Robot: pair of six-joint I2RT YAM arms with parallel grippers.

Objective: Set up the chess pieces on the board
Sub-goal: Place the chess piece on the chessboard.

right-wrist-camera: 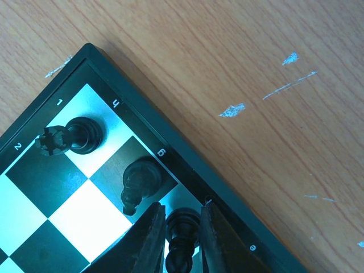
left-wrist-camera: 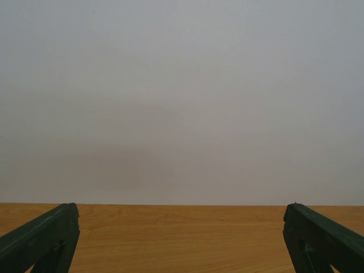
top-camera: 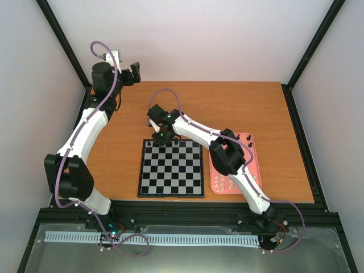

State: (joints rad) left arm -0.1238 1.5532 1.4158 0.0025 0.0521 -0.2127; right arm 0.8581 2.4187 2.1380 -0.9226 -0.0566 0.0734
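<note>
The board (top-camera: 170, 170) lies flat in the middle of the table, with a few black chess pieces (top-camera: 182, 143) along its far row. My right gripper (top-camera: 161, 140) reaches down over the board's far left corner. In the right wrist view its jaws (right-wrist-camera: 182, 207) are partly open around a black piece (right-wrist-camera: 183, 236) standing on an edge square of the board (right-wrist-camera: 142, 111). A black knight (right-wrist-camera: 139, 179) and a black rook (right-wrist-camera: 85, 135) stand on the squares beside it. My left gripper (top-camera: 135, 73) is raised at the far left, open and empty (left-wrist-camera: 180, 209), facing the back wall.
A pink tray (top-camera: 254, 149) sits right of the board, under the right arm, with several cream-white pieces (top-camera: 224, 183) at its near end. Black frame posts stand at the table's far corners. Scratches mark the wood (right-wrist-camera: 233, 110) beyond the board's edge.
</note>
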